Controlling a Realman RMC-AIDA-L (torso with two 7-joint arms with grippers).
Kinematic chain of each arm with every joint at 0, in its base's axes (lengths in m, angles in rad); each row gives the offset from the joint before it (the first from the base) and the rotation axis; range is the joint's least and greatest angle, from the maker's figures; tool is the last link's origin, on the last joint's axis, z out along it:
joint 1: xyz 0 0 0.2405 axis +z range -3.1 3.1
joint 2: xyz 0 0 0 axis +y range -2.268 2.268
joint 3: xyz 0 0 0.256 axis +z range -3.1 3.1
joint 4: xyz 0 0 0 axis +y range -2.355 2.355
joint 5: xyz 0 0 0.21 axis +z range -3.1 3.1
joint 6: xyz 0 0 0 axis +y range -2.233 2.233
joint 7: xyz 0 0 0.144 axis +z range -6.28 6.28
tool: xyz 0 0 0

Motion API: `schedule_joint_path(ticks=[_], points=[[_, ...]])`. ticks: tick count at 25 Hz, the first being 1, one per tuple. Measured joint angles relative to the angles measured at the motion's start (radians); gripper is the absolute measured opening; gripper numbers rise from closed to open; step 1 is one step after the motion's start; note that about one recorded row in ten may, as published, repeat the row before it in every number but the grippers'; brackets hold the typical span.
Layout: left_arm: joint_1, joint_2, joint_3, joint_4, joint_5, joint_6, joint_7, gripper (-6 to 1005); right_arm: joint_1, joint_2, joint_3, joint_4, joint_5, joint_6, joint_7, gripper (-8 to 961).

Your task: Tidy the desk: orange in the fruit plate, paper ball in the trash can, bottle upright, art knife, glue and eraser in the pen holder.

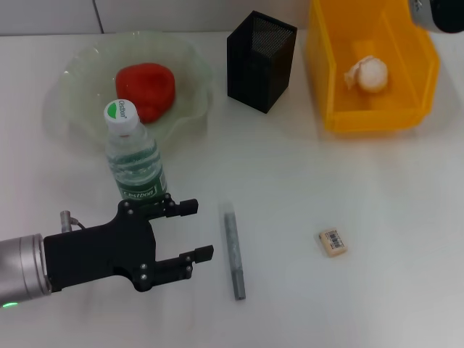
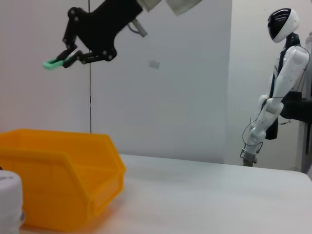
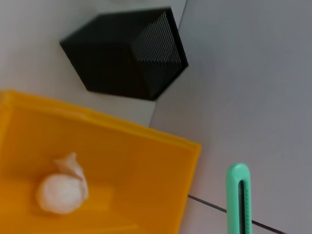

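Left hand (image 1: 192, 230) low over the near desk (image 1: 377, 290), fingers spread wide, upright bottle (image 1: 133, 161) just behind, glue stick (image 1: 233, 250) just beyond the fingertips. Right hand (image 2: 62, 59) raised above the yellow trash can (image 2: 63, 170), clamped on the green art knife (image 3: 239, 199). Eraser (image 1: 332, 242) alone on open desk.

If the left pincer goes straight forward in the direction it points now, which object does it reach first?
Most likely the grey stick lying on the table. In the head view the left pincer is open beside the upright bottle and points toward the stick. If it travels above table height, it may pass over it.
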Motion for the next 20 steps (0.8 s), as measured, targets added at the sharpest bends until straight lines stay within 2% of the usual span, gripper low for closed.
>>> schedule_joint_path(ticks=[4,6,11,20], points=[[0.000,0.000,0.006,0.000,-0.007,-0.004,0.000,668,0.027,-0.008,-0.013,0.062,0.000,0.034,-0.024,56],[0.000,-0.002,0.008,-0.005,-0.009,-0.006,0.003,668,0.062,-0.013,-0.071,0.141,0.000,0.067,-0.044,57],[-0.004,-0.002,0.008,-0.011,-0.009,-0.007,0.012,668,0.091,-0.014,-0.113,0.206,0.000,0.103,-0.058,57],[-0.006,-0.004,0.008,-0.028,-0.009,-0.017,0.025,667,0.211,0.003,-0.203,0.382,0.000,0.189,-0.076,59]])
